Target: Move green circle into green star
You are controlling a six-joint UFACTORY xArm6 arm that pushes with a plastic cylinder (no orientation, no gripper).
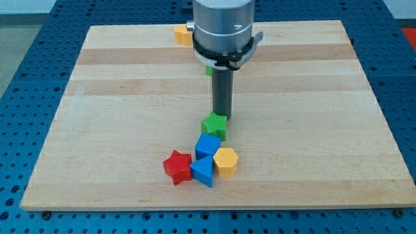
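**Inspector:** Nearest the view's bottom edge, a red star [177,166] and a blue triangular block [203,171] are sitting side by side and touching. A yellow hexagon [225,161] is lying just to their right, and a second blue block [208,146] is sitting just above them. All four are forming one tight cluster on the table [312,130].

**Clerk:** And the task's items?

**Inspector:** The green star [214,125] is resting at the top of that cluster, against the upper blue block. My tip [223,117] is standing at the star's upper right edge, touching it or very nearly. I cannot tell which.

**Clerk:** The green circle?

**Inspector:** Only a green sliver [208,68] is showing, at the rod's left side under the arm's collar. I am judging it to be the green circle, but its shape is hidden. It is lying toward the view's top from my tip, well apart from the star.

**Clerk:** State of the tool?

**Inspector:** The tool [223,91] is a plain rod with no jaws, so it is holding nothing and has no width to report.

**Clerk:** What is the coming move depending on?

**Inspector:** My tip is standing between circle and star. In my judgement it is needing to get round to the circle's far side and push it down the view.

**Clerk:** Anything else?

**Inspector:** One yellow block [182,34] is sitting alone at the table's top edge.
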